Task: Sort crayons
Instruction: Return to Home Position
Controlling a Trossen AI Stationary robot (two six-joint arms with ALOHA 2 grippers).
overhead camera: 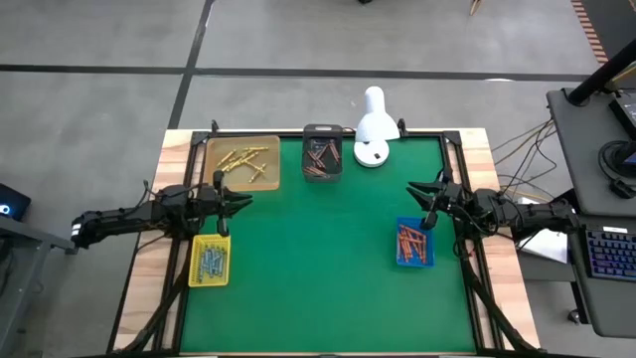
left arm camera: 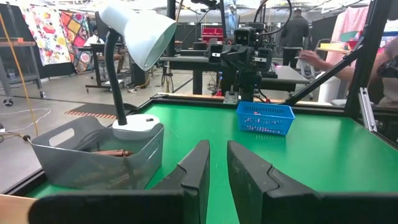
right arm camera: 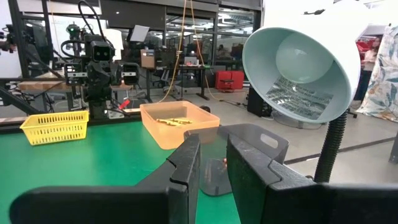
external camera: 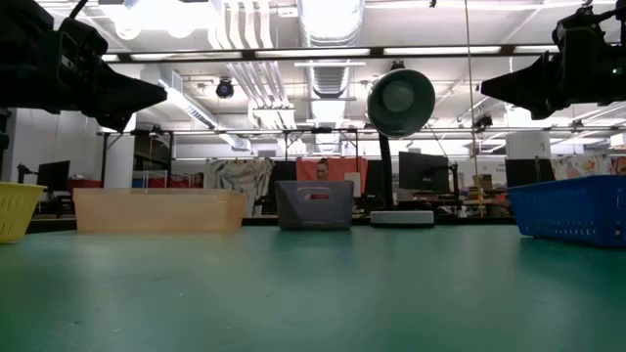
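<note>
Green table (overhead camera: 318,268) carries four bins (external camera: 156,209); crayons (overhead camera: 410,240) lie inside each.

Yellow crayons (overhead camera: 243,159) lie scattered and crossing in the tan tray (overhead camera: 268,182) at the high view's upper left. Brown crayons (overhead camera: 320,159) fill the grey bin (overhead camera: 323,129) at top centre. Blue-green crayons (overhead camera: 211,261) lie lengthwise in the yellow basket (overhead camera: 211,283) at lower left, and orange-red crayons (overhead camera: 411,242) lie in the blue basket (overhead camera: 414,265) at right.

No legible text, label, brand, number or sign was recorded in any view. Key legends on the dark backlit keyboard (overhead camera: 608,255) at the high view's right edge are too small to be read. On the patterned coloured cloths (left arm camera: 53,31) no letters were made out.
</note>
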